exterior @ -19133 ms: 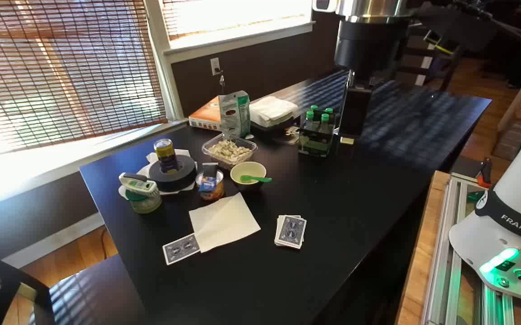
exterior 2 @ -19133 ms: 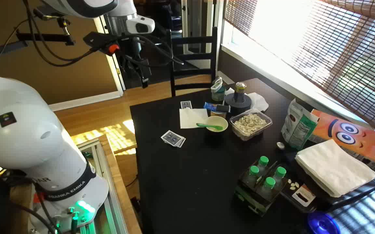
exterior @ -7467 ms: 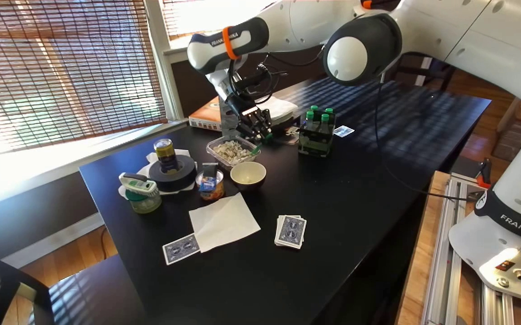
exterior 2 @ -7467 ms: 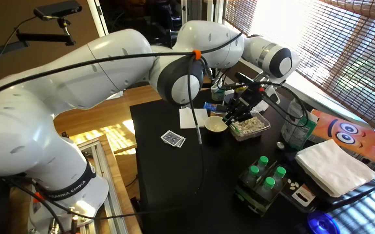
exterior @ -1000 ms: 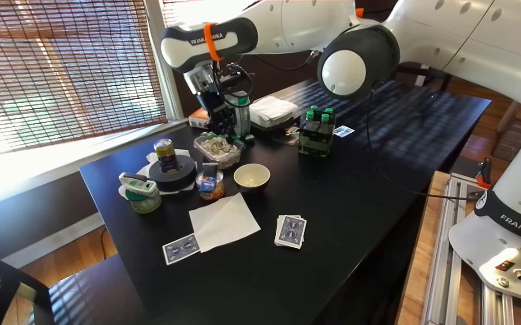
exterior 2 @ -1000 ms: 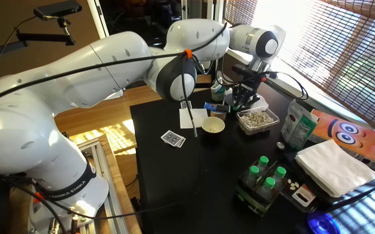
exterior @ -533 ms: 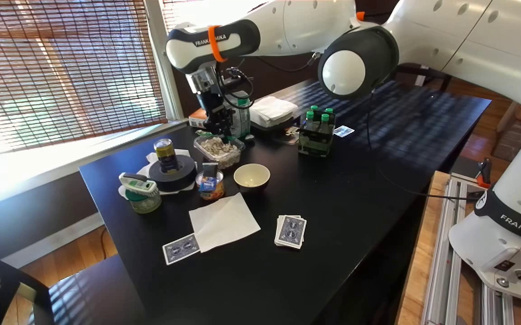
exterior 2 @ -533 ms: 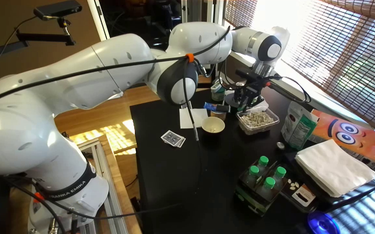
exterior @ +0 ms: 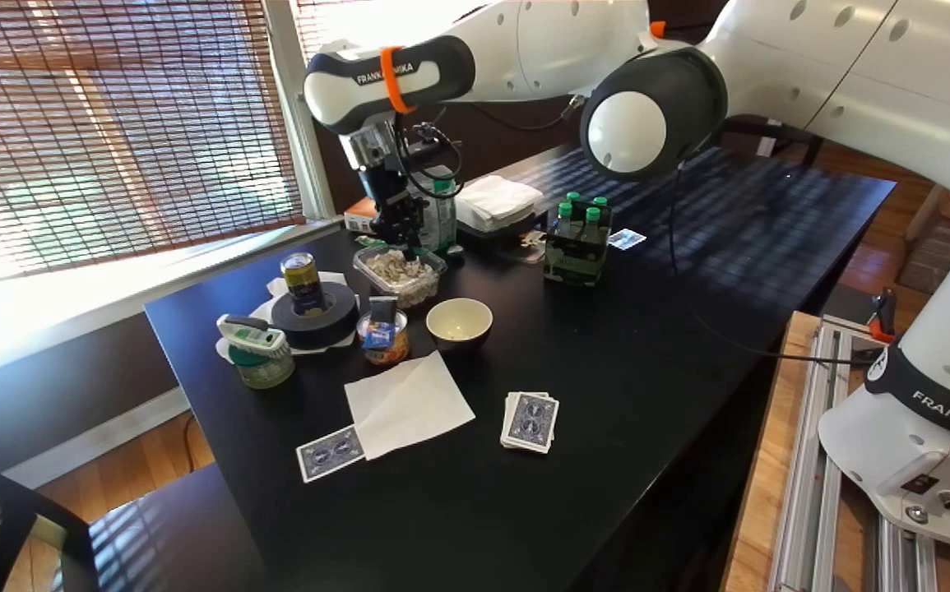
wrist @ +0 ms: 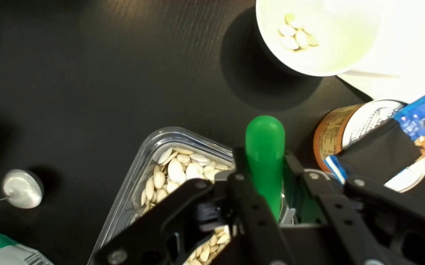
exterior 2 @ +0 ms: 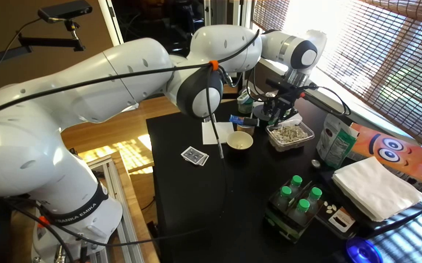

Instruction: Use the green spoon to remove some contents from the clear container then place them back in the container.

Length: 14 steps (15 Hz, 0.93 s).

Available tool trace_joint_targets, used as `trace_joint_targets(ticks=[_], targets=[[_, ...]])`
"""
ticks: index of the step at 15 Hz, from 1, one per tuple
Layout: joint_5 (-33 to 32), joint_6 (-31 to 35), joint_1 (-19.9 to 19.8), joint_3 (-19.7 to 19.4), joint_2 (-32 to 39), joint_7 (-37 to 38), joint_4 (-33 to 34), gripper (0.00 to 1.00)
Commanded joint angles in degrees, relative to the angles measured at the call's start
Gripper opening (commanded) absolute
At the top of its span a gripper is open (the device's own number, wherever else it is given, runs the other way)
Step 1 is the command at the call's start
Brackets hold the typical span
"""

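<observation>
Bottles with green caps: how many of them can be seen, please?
4, all in the carrier. In an exterior view: left bottle, back bottle, right bottle, front bottle. No other shows.

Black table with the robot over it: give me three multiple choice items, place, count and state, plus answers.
1. Where is the blue-and-black packet?
A. In the bowl
B. On the orange can
C. On the cards

2. How many bottles stand in the carrier?
A. Four
B. Six
C. Two

3. How is the gripper?
A. Open
B. Shut on the bowl
C. Shut on the green spoon

1 B: the wrist view shows it across the top.
2 A: an exterior view shows all four.
3 C: the wrist view shows the green spoon clamped.
</observation>
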Motion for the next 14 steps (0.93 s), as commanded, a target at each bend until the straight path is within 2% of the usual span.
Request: trace_joint_targets(ticks=[1,6,14], targets=[[0.10,0.10,0.03,-0.10,-0.24,0.00,-0.40,0.06],[-0.31,1.54,0.38,-0.50,-0.89,0.14,-0.14,0.06],[0.36,-2.75,-0.94,0.05,-3.73,-1.45,-1.15,0.06]])
